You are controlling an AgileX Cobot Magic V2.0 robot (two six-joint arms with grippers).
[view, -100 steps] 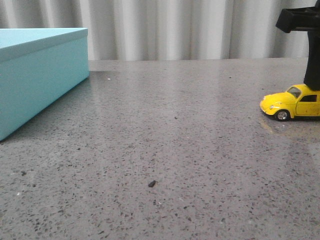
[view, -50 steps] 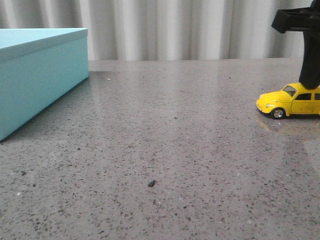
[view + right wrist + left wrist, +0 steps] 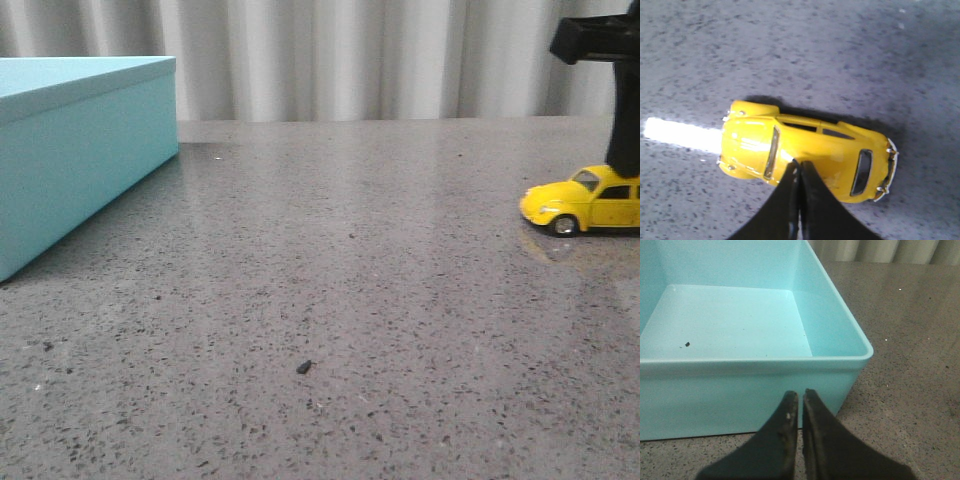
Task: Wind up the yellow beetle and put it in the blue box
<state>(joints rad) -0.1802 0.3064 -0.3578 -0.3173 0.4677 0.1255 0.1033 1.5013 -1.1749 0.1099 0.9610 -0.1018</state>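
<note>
The yellow beetle (image 3: 580, 205) stands on its wheels at the right edge of the front view, nose pointing left. My right gripper (image 3: 625, 172) comes down from above with its shut tips resting on the car's roof. In the right wrist view the beetle (image 3: 810, 145) lies across the frame and the gripper (image 3: 800, 164) touches the roof between the two windows, jaws together, not around the car. The blue box (image 3: 80, 150) stands at the far left. In the left wrist view the box (image 3: 740, 385) is open-topped and my left gripper (image 3: 801, 392) is shut and empty just outside its near wall.
The grey speckled tabletop (image 3: 350, 280) stretches between box and car. A small dark crumb (image 3: 303, 367) lies on it near the front. A dark speck (image 3: 687, 344) lies on the box floor. A pale pleated curtain (image 3: 350, 60) hangs behind the table.
The beetle rolled a little to the left under my right gripper half a second ago, then back to the right. The box has not moved.
</note>
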